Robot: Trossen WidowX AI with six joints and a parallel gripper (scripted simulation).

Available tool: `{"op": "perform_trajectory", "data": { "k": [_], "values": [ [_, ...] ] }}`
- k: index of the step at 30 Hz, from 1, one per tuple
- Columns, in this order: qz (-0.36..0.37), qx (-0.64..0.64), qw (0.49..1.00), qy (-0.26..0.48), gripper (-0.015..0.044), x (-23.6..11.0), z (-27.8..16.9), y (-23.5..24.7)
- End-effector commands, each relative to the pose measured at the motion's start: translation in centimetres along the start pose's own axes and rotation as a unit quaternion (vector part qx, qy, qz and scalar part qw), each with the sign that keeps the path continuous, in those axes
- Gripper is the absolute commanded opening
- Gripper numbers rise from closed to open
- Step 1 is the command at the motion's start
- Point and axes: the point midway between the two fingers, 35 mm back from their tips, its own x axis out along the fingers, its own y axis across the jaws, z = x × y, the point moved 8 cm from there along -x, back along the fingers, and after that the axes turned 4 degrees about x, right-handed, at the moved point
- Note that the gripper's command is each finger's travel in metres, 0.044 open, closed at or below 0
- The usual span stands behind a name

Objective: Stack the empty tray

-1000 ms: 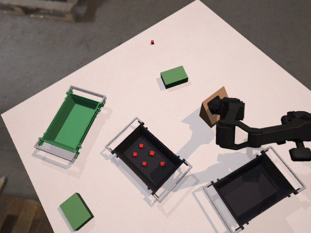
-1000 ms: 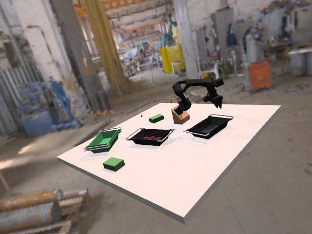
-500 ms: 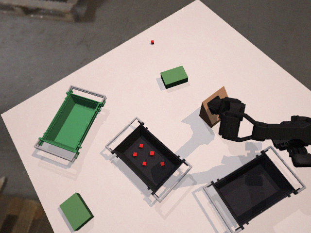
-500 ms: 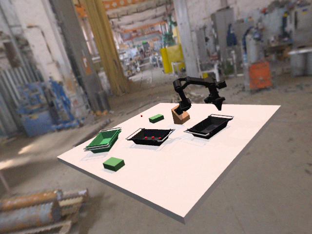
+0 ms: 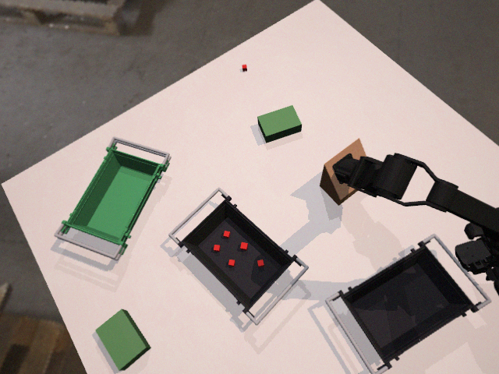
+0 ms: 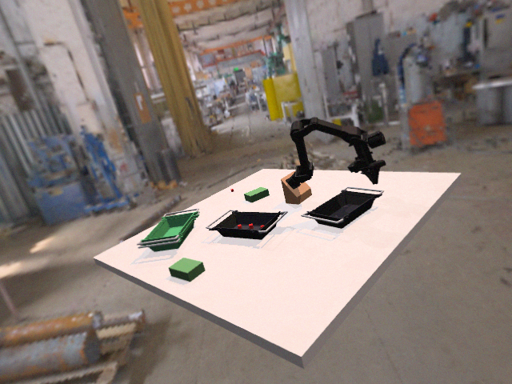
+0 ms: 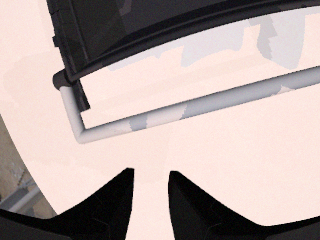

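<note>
The claw (image 7: 151,190) hangs narrow and grips nothing, poised above the bench (image 5: 362,80) just outside the empty black tray (image 5: 407,301), near that tray's swung-out wire bar (image 7: 200,103). The narrowed fingers seem set for nudging a bar rather than for grasping. The loaded tray (image 5: 238,257), carrying red blocks (image 5: 231,262), sits well apart toward the middle, both bars (image 5: 193,215) splayed over its ends and not yet folded in.

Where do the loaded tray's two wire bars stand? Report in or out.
Out. Both wire bars of the loaded tray lie past its ends.
</note>
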Motion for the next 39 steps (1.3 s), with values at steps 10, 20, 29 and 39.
{"op": "perform_trajectory", "data": {
  "k": [10, 20, 29, 39],
  "values": [
    [0.071, -0.165, 0.982, -0.057, 0.0085, 4.2, 1.7, 9.1],
    [0.051, -0.309, 0.93, -0.195, 0.0085, 6.8, 9.7, 15.2],
    [-0.009, -0.41, 0.86, -0.302, 0.0085, 5.3, 19.5, 20.1],
    [-0.207, -0.43, 0.848, -0.229, 0.0085, 4.4, 32.8, 19.5]
  ]
}}
